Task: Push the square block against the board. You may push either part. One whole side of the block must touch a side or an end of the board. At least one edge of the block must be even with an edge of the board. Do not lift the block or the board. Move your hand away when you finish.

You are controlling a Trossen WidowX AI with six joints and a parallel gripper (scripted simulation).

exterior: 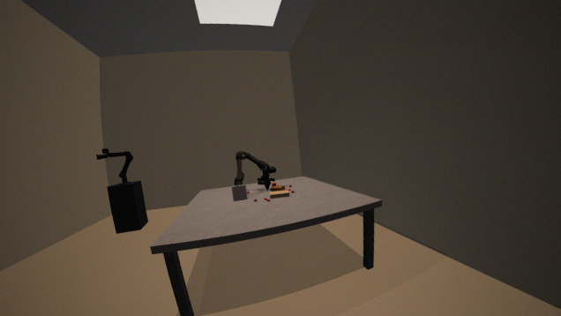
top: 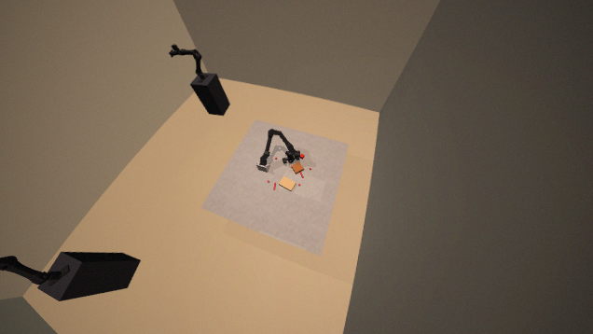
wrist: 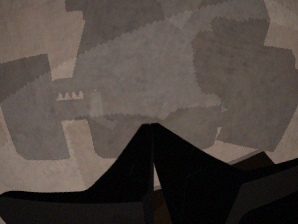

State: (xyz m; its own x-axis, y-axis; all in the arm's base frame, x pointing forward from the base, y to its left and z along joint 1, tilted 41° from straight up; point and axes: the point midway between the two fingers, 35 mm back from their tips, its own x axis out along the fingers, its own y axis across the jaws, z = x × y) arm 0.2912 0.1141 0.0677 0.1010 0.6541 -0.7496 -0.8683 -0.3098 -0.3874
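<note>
The orange-brown square block (top: 297, 168) (exterior: 277, 188) (wrist: 258, 161) lies flat on the table. The pale tan board (top: 287, 184) (exterior: 280, 193) lies flat nearby, with a narrow strip of table between them in the top view. The block is turned at a different angle from the board. My gripper (top: 291, 161) (exterior: 267, 189) (wrist: 149, 131) is shut and empty, pointing down close beside the block, on the side toward the arm's base. The wrist view shows only part of the block behind the fingers; whether a finger touches it cannot be told.
A red ball (top: 302, 156) is just beyond the gripper. Small red dots and two red sticks (top: 274, 186) (top: 301, 174) lie around the parts. A grey panel (exterior: 239, 192) stands by the arm's base. Two other arms stand on dark pedestals off the table (top: 233, 187).
</note>
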